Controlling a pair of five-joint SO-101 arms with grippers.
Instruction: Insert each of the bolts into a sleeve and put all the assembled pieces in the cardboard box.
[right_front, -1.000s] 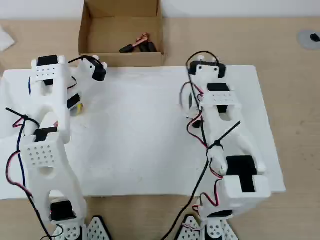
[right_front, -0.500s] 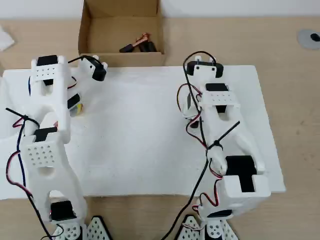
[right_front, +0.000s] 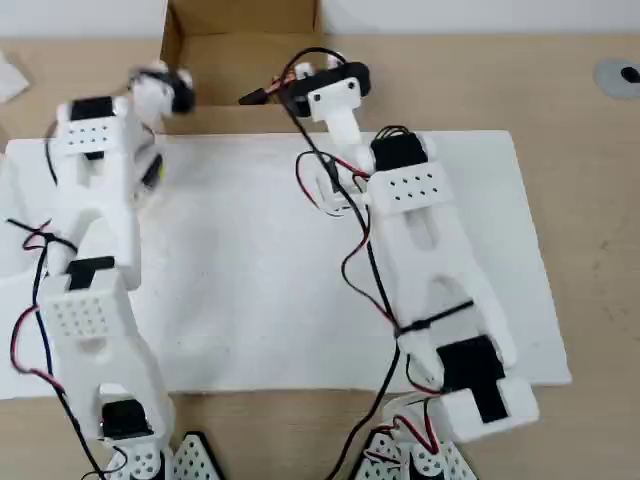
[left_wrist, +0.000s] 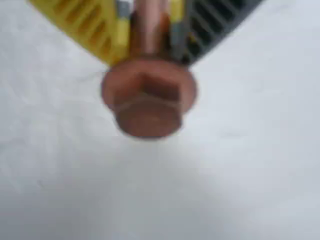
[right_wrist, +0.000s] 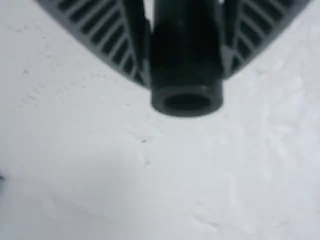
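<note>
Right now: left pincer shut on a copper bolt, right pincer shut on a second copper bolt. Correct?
One error: the right pincer is shut on a black sleeve, not a second bolt, as the right wrist view shows. The left pincer is shut on the copper bolt, as you said.

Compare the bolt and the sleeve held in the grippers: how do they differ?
The bolt is copper-coloured, the sleeve black. The bolt ends in a solid hexagonal flanged head; the sleeve ends in a round open bore. Shared: the left gripper clamps the bolt, the right gripper the sleeve.
</note>
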